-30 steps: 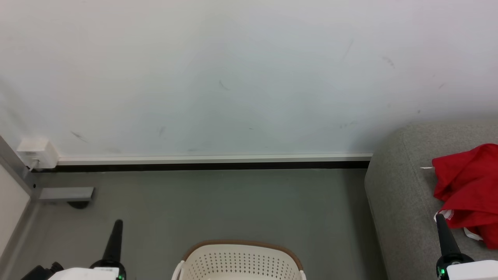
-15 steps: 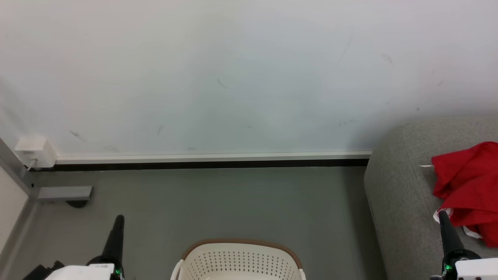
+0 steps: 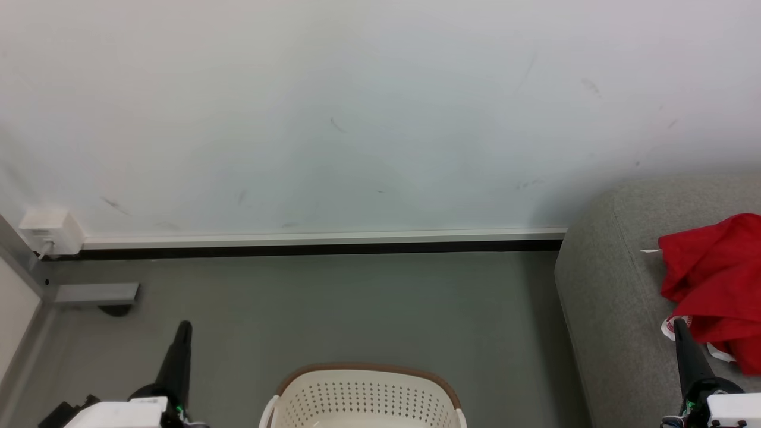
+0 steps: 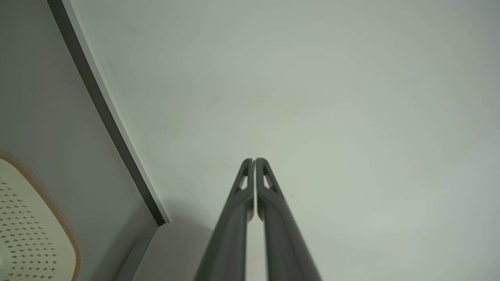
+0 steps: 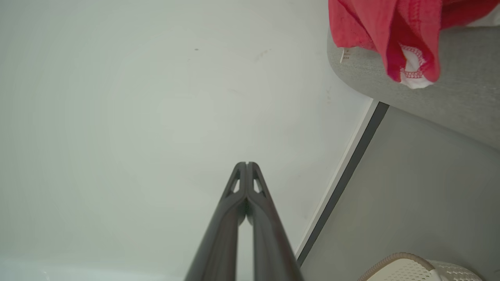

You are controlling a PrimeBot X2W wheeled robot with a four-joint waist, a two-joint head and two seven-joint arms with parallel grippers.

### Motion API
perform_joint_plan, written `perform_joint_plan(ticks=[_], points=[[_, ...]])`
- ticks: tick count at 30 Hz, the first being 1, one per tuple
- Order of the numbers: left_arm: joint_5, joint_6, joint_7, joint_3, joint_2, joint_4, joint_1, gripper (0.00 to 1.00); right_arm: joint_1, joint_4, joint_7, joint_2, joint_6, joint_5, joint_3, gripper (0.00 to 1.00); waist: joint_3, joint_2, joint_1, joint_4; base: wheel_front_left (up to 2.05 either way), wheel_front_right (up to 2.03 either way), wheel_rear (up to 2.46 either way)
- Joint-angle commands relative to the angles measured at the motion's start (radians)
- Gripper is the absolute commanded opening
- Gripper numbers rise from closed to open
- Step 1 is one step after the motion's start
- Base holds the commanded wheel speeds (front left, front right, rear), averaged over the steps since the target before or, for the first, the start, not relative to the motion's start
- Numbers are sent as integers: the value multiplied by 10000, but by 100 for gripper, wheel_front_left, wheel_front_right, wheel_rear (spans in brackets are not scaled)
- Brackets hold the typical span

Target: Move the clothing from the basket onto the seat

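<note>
no legible text, white tag (image 5: 344,55) on the clothing (image 5: 394,35) too small to read

Red clothing (image 3: 716,279) is heaped on the grey seat (image 3: 612,309) at right. The basket (image 3: 362,398) is set at bottom centre, flanked by the left gripper (image 3: 184,327) and right gripper (image 3: 678,324), both closed.

One basket (image 3: 362,395), one seat (image 3: 606,285), one clothing (image 3: 713,273) heap, two claws: left claw (image 3: 185,326), right claw (image 3: 678,321).
</note>
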Motion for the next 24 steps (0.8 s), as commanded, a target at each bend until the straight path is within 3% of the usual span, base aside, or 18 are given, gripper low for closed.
perform_joint_plan(ticks=[1,14,24], points=[[-222,-41,79,29,27,-47,-138,0,-159,-71,81,16,-18,261,-69,0,7,0,-1,-4,0,0,0],[-1149,-119,308,48,-10,-49,-216,0,-194,-75,315,90,-21,1027,-243,0,72,0,-1,-41,0,0,0],[-1147,-116,317,48,-9,-49,-214,0,-188,-74,281,89,-21,996,-247,0,74,0,-1,-43,0,0,0]])
